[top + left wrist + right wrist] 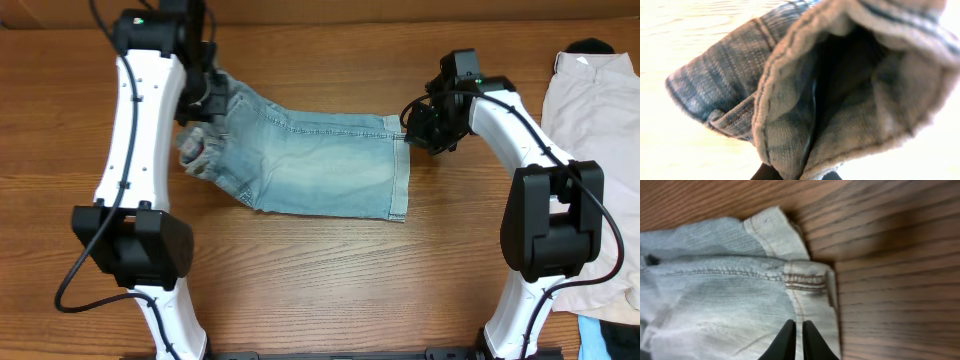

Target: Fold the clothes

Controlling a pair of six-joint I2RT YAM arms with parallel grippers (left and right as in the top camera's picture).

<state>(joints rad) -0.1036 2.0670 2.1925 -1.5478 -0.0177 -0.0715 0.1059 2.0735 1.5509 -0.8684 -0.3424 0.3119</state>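
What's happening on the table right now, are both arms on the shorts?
The denim shorts lie mostly flat on the wooden table. The left gripper is shut on the bunched waistband end; the right gripper is shut at the leg hem corner opposite. No fold is made yet. A beige garment sits off to the right.

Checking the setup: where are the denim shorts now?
Overhead, the shorts lie mid-table between both arms, left hand gripping one end, right hand at the other.
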